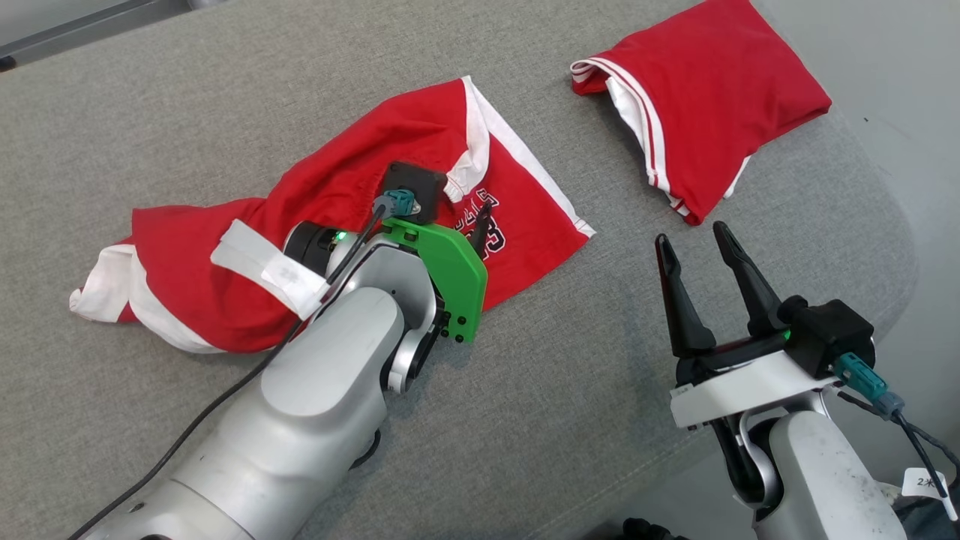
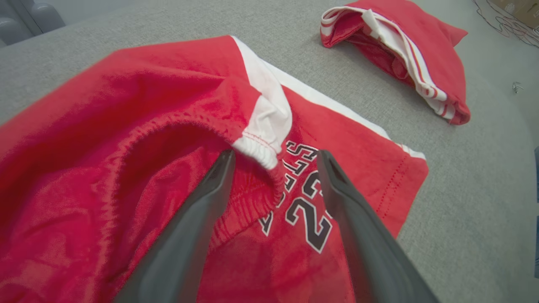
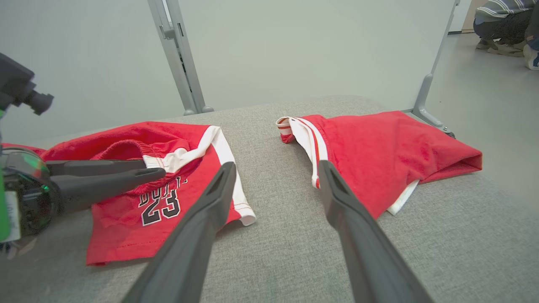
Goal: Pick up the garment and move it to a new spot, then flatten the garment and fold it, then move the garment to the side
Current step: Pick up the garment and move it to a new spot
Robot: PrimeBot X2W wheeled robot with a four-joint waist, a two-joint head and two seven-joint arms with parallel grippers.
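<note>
The garment (image 1: pixel 337 187) is a pair of red shorts with white side stripes and a black "23" print, lying crumpled on the grey table. My left gripper (image 1: pixel 457 214) hovers low over its elastic waistband. In the left wrist view that gripper (image 2: pixel 274 153) is open, and the white corner of the waistband (image 2: pixel 263 143) lies between its fingertips. Whether the fingers touch the cloth I cannot tell. My right gripper (image 1: pixel 691 234) stands open over bare table to the right of the shorts, holding nothing. From the right wrist, the open right gripper (image 3: pixel 276 165) points between the shorts (image 3: pixel 126 139) and the other garment.
A second red garment (image 1: pixel 705 97) with white and red trim lies folded at the table's far right corner. The grey padded table (image 1: pixel 525 390) curves off at the right edge. Grey frame posts (image 3: pixel 177 54) stand behind it. A person (image 3: pixel 505 21) crouches far off.
</note>
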